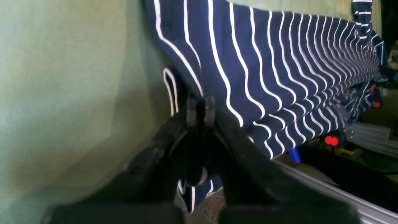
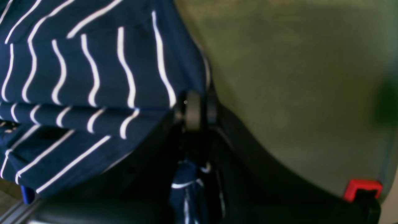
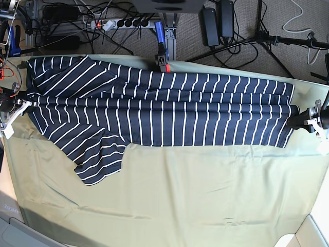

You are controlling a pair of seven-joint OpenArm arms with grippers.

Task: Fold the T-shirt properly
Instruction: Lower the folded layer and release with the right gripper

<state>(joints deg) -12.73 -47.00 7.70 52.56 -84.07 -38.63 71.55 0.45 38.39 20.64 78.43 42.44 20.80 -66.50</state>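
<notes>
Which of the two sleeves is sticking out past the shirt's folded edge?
The sleeve nearer the camera, by the right end effector; it spills onto the green cloth. The far sleeve lies folded onto the T-shirt.

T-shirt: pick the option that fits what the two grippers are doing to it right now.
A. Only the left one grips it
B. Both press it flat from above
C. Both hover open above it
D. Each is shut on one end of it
D: the left gripper and the right gripper each pinch striped fabric, and the T-shirt stretches between them across the green cloth.
</notes>
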